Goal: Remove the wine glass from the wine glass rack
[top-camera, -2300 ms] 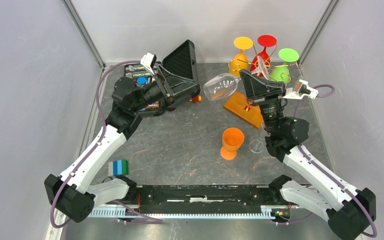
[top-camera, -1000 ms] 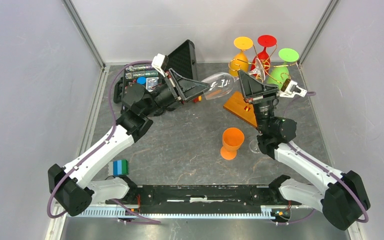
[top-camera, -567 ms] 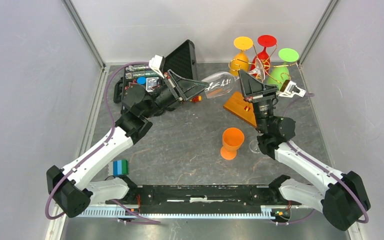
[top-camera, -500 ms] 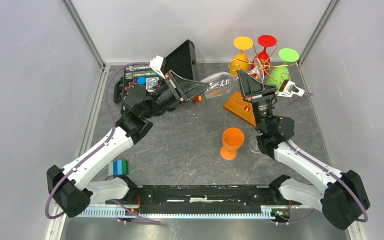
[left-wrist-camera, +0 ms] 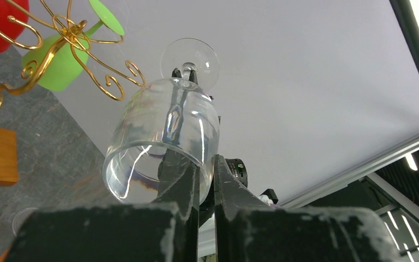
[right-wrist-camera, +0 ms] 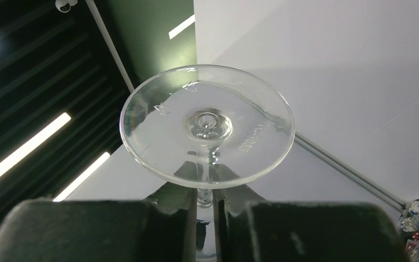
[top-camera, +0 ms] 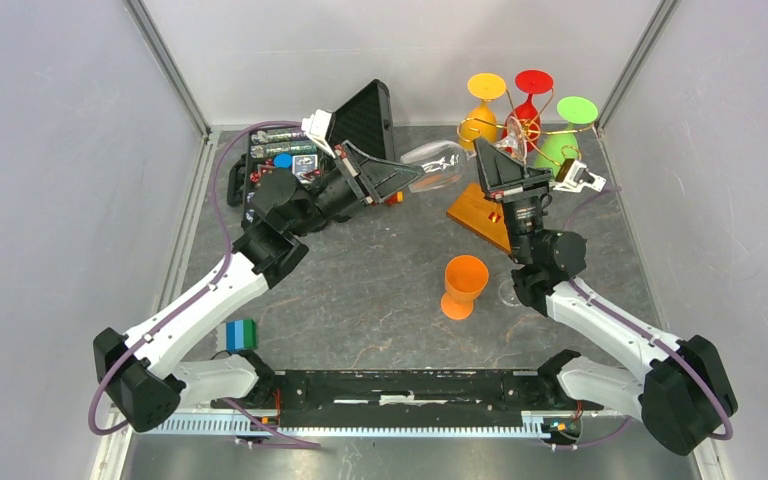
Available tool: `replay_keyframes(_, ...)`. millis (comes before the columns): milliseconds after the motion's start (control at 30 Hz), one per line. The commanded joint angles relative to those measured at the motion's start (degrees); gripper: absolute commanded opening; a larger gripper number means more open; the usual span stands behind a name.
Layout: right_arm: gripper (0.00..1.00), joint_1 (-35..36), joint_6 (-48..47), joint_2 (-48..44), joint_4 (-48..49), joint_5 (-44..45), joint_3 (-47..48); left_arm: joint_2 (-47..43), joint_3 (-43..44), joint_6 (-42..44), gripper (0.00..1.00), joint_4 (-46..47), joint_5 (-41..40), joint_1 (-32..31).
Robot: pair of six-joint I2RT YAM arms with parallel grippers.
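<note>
we are holding the right gripper (right-wrist-camera: 204, 204) closed on the stem of the wine glass (right-wrist-camera: 207, 125), just under its foot. we are judging that this spot is chosen because the stem is the narrowest part and the wide foot is blocking any slip through the jaws.

the left gripper (left-wrist-camera: 206, 180) is meeting the open end of the bowl. its jaws are standing almost together. one finger is looking to sit inside the rim and the other outside, so they are appearing to pinch the thin wall.

with a grip at each end, the glass is lying roughly level in the air above the desk (top-camera: 360, 290), bowl toward the left arm. we are reading this as a supported hand-over that is stopping the bowl from swinging.

the foot is sitting near the curled gold arms of the wine glass rack (top-camera: 475, 212). we cannot tell whether it is fully clear of the wire.

an orange glass (top-camera: 482, 100), a red glass (top-camera: 530, 95) and a green glass (top-camera: 572, 125) are hanging upside down on the rack, so any withdrawal path is needing to avoid them.
</note>
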Motion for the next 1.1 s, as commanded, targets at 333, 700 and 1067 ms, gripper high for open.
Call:
replay_keyframes(333,0.57,0.5,-3.5,0.6,-2.3,-10.4,6.6,-4.9,4.0,16.0,0.02,-7.8,-9.2,-0.3)
replay_keyframes(700,0.83,1.5,-3.7,-1.3,-14.4,-14.8,7.2,-9.8,5.8,26.8,0.02,-17.3,-20.8,-0.3)
replay_keyframes(1067,0.84,1.5,-15.4,-11.5,-26.7,-9.3,5.4,-13.1,13.6,41.1,0.02,-48.7,-20.0,-0.3)
